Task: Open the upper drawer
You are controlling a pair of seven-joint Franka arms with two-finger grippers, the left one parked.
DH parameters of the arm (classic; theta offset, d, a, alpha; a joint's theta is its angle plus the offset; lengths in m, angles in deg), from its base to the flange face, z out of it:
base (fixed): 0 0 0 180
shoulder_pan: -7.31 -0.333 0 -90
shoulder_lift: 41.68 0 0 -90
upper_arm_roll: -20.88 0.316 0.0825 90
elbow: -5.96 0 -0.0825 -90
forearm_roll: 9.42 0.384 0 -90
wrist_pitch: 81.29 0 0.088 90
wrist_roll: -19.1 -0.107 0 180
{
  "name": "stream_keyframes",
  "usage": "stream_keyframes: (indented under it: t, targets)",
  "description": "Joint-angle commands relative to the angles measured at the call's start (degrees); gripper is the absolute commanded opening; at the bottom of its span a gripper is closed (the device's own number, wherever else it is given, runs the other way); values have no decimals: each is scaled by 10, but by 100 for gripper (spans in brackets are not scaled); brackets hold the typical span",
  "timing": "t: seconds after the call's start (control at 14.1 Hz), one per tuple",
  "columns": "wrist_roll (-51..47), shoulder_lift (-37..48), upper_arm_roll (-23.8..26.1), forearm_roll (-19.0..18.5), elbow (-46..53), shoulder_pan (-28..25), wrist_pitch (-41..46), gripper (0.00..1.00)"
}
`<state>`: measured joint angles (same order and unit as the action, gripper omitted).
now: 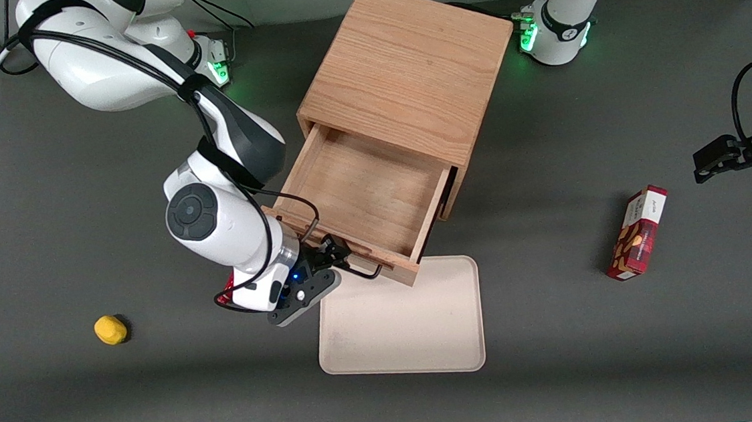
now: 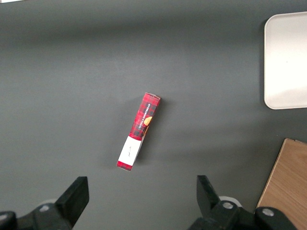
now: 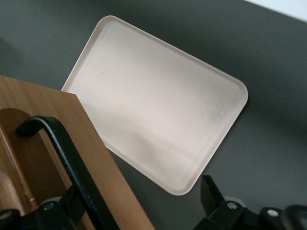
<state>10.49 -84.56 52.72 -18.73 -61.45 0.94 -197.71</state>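
Observation:
The oak cabinet (image 1: 405, 68) stands mid-table. Its upper drawer (image 1: 364, 192) is pulled far out toward the front camera and shows a bare wooden floor. The thin black wire handle (image 1: 369, 275) sits on the drawer's front board. My right gripper (image 1: 334, 258) is at that handle, open, its fingers wide apart. In the right wrist view the handle (image 3: 62, 148) crosses close to one finger (image 3: 72, 201), the front board (image 3: 53, 115) lies between the fingers, and the gripper (image 3: 141, 191) grips nothing. The lower drawer is hidden under the upper one.
A beige tray (image 1: 401, 323) lies on the table just in front of the open drawer, also seen from the right wrist (image 3: 158, 100). A red box (image 1: 639, 234) lies toward the parked arm's end. A yellow object (image 1: 110, 329) lies toward the working arm's end.

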Motion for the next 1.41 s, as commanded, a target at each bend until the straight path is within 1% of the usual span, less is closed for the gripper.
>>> stream_keyframes:
  t: [0.0,0.07,0.14,0.28,0.42,0.49,0.57,0.64,0.78,0.92,1.06,1.13,1.2,1.27,1.34]
  targets:
    - [-40,37,-2,47,4,18,40,100]
    - [-41,39,-2,67,4,22,42,100]
    - [-40,39,-5,78,4,24,42,100]
    - [-36,51,-8,78,4,33,56,100]
    - [-33,69,-16,73,7,52,100,100]
    - [-31,98,-46,73,7,53,122,100]
    - [-24,132,-92,73,1,49,154,100]
    - [0,157,-136,74,-5,45,184,100]
    - [51,197,-217,74,-11,43,206,100]
    - [21,215,-287,71,-17,37,224,100]
    - [19,237,-328,72,-43,38,220,100]
    - [17,249,-343,78,-53,41,218,100]
    - [11,260,-353,92,-67,43,212,100]
    - [12,282,-367,118,-92,45,194,100]
    - [14,310,-387,123,-130,44,173,100]
